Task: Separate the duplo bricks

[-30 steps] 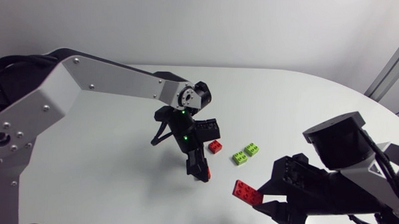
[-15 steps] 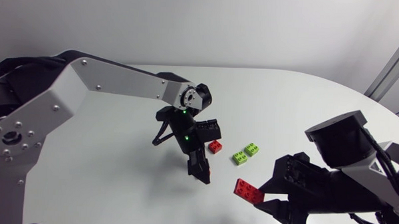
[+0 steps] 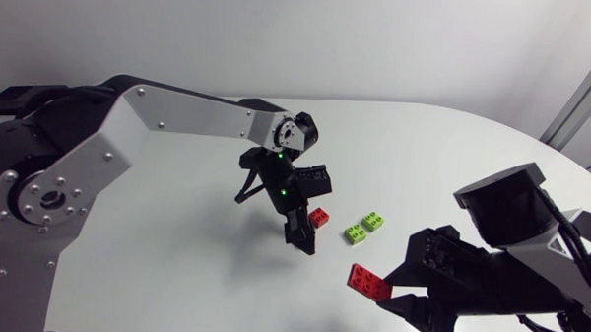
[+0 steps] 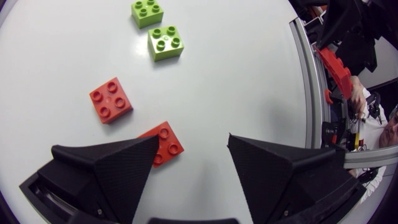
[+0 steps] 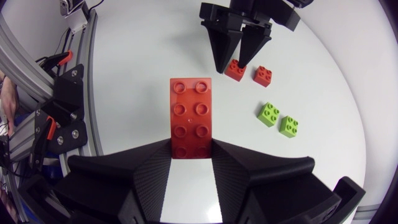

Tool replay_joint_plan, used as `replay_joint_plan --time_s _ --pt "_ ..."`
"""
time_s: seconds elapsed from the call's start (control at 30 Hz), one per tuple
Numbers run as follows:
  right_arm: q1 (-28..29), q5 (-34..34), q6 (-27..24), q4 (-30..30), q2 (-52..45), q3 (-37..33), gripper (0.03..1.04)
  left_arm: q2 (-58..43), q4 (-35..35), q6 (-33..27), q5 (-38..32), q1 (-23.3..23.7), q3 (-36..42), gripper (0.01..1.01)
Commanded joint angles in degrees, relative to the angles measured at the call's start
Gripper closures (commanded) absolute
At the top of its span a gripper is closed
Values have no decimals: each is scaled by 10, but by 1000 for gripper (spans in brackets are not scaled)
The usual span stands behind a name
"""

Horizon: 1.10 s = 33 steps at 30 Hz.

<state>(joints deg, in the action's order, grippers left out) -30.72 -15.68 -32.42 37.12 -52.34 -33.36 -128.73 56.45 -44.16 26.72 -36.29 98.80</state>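
Currently left gripper (image 4: 193, 140) hangs wide open over small red brick (image 4: 163, 142) (partly hidden by one finger); right gripper (image 5: 191, 146) clamps long red brick (image 5: 189, 112).

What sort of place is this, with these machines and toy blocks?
Probably a robotics lab bench: a left arm and right arm over a white table, with small red bricks, green bricks, and a long red brick in the right jaws.
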Motion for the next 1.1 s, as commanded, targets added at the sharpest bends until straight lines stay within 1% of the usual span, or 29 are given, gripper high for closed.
replay_joint_plan --time_s 0.0,0.27,0.37,0.47,0.53,0.63,0.8,0.9,0.93,1.07 --pt "5 -7 -11 1 -1 15 677 -28 9 -13 -5 9 26 254" --pt "5 -8 -10 1 2 21 677 -48 9 -6 -16 10 63 254" --pt "5 -8 -9 1 7 23 677 -43 16 -7 -16 8 58 254" --pt "5 -8 -7 3 11 21 677 -6 11 -8 -13 7 30 231" --pt "2 -8 -4 3 11 18 677 33 -10 -6 -13 6 -2 151" --pt "-2 -8 -1 1 8 14 677 102 -74 8 -25 7 -70 85" --pt "-11 -6 4 -19 -20 9 677 220 -218 51 -85 8 -207 57" --pt "-21 -4 10 -37 -54 1 677 268 -284 70 -131 7 -275 57" --pt "-25 -4 13 -47 -67 -5 677 279 -303 78 -145 7 -295 57" --pt "-45 -1 29 -76 -134 -36 675 318 -334 80 -162 15 -357 57"
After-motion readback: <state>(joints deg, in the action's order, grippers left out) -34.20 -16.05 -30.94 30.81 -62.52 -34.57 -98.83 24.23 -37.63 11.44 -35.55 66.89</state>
